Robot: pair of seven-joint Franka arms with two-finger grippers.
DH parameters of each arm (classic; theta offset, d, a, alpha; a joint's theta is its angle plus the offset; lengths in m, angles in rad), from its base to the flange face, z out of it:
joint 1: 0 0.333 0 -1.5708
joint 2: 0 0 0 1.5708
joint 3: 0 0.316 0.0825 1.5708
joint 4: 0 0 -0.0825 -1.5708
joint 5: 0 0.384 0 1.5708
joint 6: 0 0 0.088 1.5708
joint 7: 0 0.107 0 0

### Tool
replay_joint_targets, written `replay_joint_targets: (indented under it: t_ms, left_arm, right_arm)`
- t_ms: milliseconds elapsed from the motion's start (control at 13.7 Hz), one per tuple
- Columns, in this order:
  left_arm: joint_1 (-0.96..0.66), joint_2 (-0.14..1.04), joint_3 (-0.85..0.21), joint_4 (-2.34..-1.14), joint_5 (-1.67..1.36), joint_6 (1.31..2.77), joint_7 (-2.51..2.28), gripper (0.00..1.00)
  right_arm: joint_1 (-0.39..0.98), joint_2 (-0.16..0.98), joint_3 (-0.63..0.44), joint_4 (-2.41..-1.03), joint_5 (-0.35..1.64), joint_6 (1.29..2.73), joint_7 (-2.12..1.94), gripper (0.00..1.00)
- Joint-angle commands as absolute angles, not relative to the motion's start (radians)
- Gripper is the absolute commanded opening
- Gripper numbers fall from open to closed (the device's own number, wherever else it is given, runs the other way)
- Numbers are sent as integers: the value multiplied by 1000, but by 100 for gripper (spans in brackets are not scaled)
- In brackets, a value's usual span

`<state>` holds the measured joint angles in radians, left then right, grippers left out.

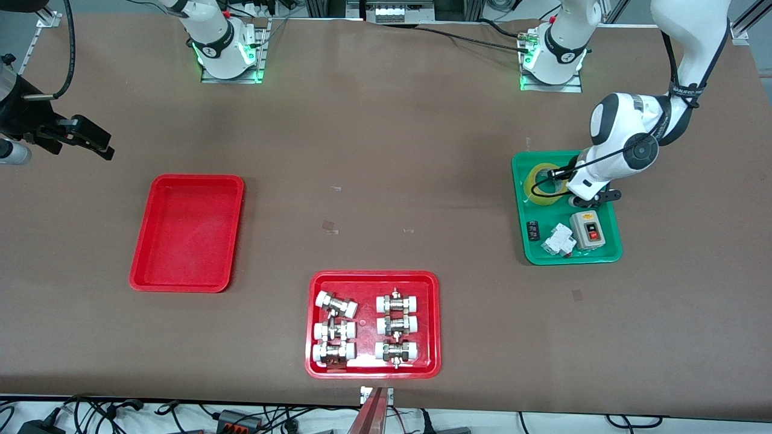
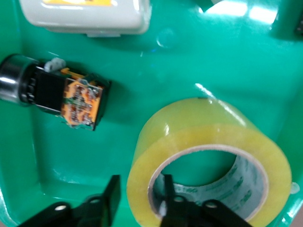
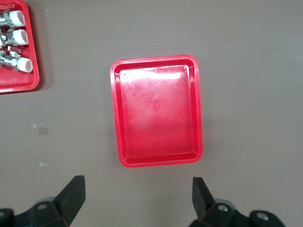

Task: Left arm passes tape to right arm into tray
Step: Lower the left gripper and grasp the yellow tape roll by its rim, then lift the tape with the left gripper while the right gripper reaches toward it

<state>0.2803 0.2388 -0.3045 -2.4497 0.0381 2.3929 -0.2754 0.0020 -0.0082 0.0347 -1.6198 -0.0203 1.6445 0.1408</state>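
1. Tape [image 2: 208,161] is seen lying flat in the green tray [image 1: 609,256], at the tabletop's left-arm end, about three o'clock in the front view.
2. Left tool [image 2: 139,194] is lowered astride the roll's wall, narrowly spread, one finger inside the core, apparently so a grip is allowed.
3. Right tool [image 3: 137,191] is held wide, waiting above the red tray [image 3: 120,142], at nine o'clock, presumably for the handover.

Place: robotics lab | Signs: bolted arm bases [image 1: 229,57] (green-lit), aluminium framing [image 1: 392,9], cabling [image 1: 120,413]
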Motion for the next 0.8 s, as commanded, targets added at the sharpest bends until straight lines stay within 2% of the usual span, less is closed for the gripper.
replay_joint_targets:
  t_ms: [0, 219, 364, 510, 728]
  left_arm:
    - [301, 224, -314, -2442, 57, 2373, -270, 1]
    - [298, 142, -324, -2396, 55, 2225, -272, 1]
    - [293, 82, -327, -2318, 49, 2060, -267, 1]
    - [293, 71, -344, -2168, 37, 1853, -264, 1]
    - [290, 86, -382, -1828, -21, 1478, -255, 1]
  right_arm:
    - [2, -3, 37, -1598, -18, 1631, 133, 100]
    - [-2, -3, 38, -1598, -18, 1631, 133, 100]
    - [-2, -3, 37, -1598, -18, 1632, 135, 100]
    - [-2, -2, 37, -1598, -17, 1632, 137, 100]
    - [-3, 3, 35, -1600, -17, 1631, 137, 100]
